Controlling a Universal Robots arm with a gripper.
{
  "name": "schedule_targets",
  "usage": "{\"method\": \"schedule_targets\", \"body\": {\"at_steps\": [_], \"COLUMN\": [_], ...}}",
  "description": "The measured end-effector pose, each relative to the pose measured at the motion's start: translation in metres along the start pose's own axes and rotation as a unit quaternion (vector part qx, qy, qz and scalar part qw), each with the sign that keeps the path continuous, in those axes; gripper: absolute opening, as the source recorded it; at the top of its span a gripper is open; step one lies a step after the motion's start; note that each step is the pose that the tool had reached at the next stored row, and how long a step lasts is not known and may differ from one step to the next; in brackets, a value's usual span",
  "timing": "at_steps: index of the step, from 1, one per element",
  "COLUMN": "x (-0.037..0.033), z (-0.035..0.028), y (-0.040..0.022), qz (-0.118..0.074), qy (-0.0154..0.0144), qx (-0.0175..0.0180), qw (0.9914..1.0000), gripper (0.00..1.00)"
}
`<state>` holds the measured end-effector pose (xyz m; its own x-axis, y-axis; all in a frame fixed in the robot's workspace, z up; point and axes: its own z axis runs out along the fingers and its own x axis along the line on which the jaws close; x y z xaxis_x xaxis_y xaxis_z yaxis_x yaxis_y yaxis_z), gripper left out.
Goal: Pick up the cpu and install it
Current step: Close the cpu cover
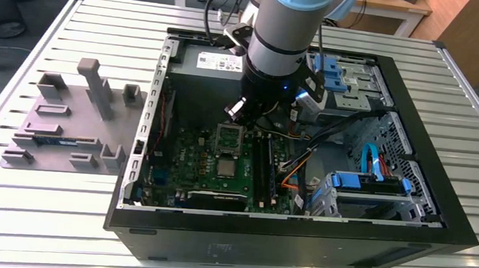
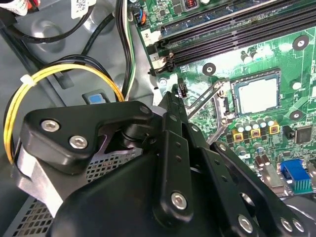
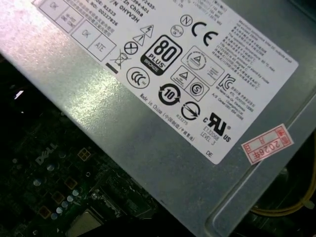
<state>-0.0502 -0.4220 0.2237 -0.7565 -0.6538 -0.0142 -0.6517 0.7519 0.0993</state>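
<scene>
My gripper point(image 1: 256, 119), shut and empty, hangs beside the yellow wires point(image 2: 59, 74) and near the open socket clamp point(image 2: 205, 98), so a snag could jolt the unclamped cpu point(image 2: 256, 94), seemingly lying in its socket beyond.

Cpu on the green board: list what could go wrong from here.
1. The metal frame beside the cpu looks swung open. The gripper hangs close above that spot and might strike or bend it.
2. Yellow and black cables loop close to the gripper's black linkage in the second wrist view and could snag on a move.
3. The power supply sits near the wrist, so there is probably little room to swing.
</scene>
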Motion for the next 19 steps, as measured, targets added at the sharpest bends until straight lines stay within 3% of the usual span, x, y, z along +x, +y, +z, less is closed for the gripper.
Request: {"method": "schedule_targets", "body": {"at_steps": [10, 19], "x": [-0.0001, 0.0002], "z": [-0.0053, -0.0070], "y": [0.0005, 0.0010], "qz": [-0.003, -0.014], "qy": [0.0002, 0.0031], "qx": [0.0000, 0.0018], "qw": [1.00000, 0.99989], "gripper": [0.11, 0.11]}}
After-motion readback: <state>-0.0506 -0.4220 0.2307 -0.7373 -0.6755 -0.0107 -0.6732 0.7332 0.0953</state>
